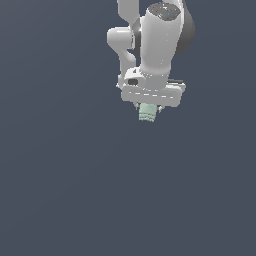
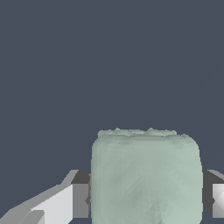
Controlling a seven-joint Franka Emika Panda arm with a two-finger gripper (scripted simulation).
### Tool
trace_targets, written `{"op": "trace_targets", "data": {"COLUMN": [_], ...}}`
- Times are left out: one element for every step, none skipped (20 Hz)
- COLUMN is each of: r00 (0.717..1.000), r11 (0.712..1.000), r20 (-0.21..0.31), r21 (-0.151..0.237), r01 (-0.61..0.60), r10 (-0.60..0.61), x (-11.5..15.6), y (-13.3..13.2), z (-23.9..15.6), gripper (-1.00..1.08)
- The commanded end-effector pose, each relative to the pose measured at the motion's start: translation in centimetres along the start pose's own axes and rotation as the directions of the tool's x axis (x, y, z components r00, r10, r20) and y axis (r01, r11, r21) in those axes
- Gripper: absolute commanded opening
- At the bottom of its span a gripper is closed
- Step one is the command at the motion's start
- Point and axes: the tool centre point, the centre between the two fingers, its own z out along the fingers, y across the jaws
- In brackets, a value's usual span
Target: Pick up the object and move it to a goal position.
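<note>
Upper centre of the frame, the gripper [image 1: 148, 111] jaws clench the object [image 1: 147, 113]; carrying it goalward looks next.

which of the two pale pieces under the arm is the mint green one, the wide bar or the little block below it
The small block: it is mint-green and slightly ridged, narrower than the white bar of the tool above it, and sits between the tool's fingers.

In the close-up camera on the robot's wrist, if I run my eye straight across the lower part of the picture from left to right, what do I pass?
One gripper finger with its dark pad → the pale mint-green block, pressed between the pads → the other finger at the picture's edge.
</note>
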Motion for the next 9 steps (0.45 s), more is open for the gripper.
{"op": "trace_targets", "data": {"r00": [1.000,1.000,1.000,1.000,1.000,1.000,1.000,1.000,1.000], "r11": [1.000,1.000,1.000,1.000,1.000,1.000,1.000,1.000,1.000], "r20": [0.002,0.002,0.002,0.002,0.002,0.002,0.002,0.002,0.002], "r21": [-0.001,-0.001,-0.001,-0.001,-0.001,-0.001,-0.001,-0.001,-0.001], "r01": [0.000,0.000,0.000,0.000,0.000,0.000,0.000,0.000,0.000], "r10": [0.000,0.000,0.000,0.000,0.000,0.000,0.000,0.000,0.000], "x": [0.2,0.3,0.4,0.5,0.5,0.6,0.6,0.6,0.6], "y": [-0.1,-0.1,-0.2,-0.2,-0.2,-0.2,-0.2,-0.2,-0.2], "z": [-1.2,-1.6,-1.9,-2.2,-2.4,-2.6,-2.7,-2.8,-2.8], "gripper": [-1.00,-1.00,-1.00,-1.00,-1.00,-1.00,-1.00,-1.00,-1.00]}}
